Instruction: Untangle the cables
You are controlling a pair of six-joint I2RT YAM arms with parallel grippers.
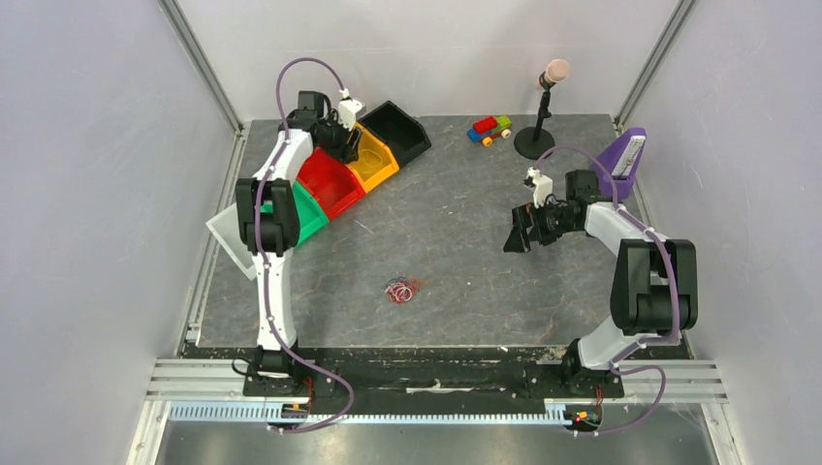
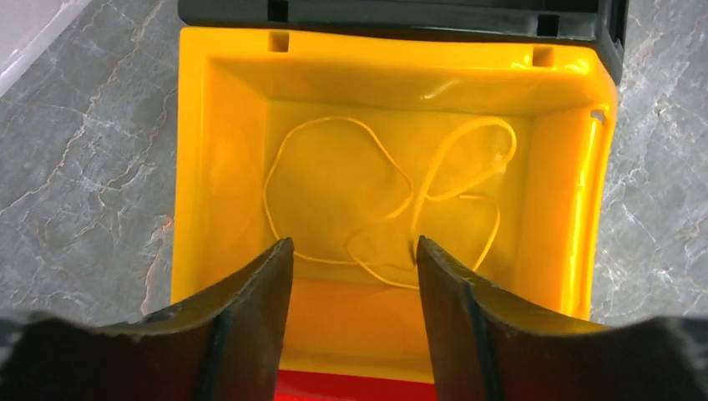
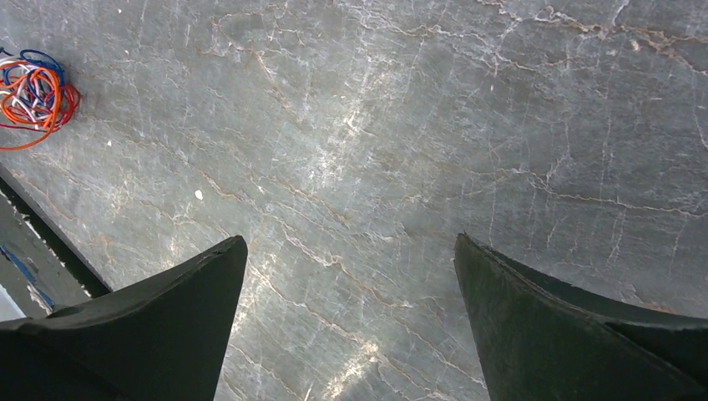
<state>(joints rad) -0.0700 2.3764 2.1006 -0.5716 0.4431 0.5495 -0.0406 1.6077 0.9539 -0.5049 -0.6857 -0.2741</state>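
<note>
A small tangle of cables (image 3: pixel 33 90), orange, red, blue and white, is seen on the table (image 3: pixel 434 125) well off to the left of the right hand (image 3: pixel 349 237). It is partly cut off by the frame edge, and its strands cannot be traced singly. That hand is spread wide, with nothing held. A single yellow cable (image 2: pixel 380 209) lies looped in the yellow bin (image 2: pixel 194 167) just below the left hand (image 2: pixel 355 242), which is parted and empty. The bin's near end is hidden behind its fingers.

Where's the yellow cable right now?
Left wrist view: the yellow cable lies loose on the floor of the yellow bin, beyond the open left gripper. From above, that bin sits far left, between the red bin and the black bin.
</note>
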